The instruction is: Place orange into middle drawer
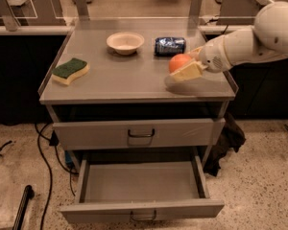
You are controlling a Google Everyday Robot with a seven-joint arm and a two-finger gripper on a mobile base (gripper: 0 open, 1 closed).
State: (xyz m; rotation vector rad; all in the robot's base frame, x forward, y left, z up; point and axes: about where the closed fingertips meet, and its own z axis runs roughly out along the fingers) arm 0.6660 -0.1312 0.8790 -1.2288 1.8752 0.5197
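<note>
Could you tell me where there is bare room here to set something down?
The front middle, between the sponge and the end effector gripping the orange, is bare; so is the open middle drawer. The back right is crowded: bowl, blue packet and arm.

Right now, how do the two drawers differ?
The upper drawer is shut; the lower drawer is pulled out and empty. The upper drawer's front panel is taller than the lower drawer's. Both are grey with a dark loop handle. The gripper, jaws around the orange, is over the tabletop's right side.
</note>
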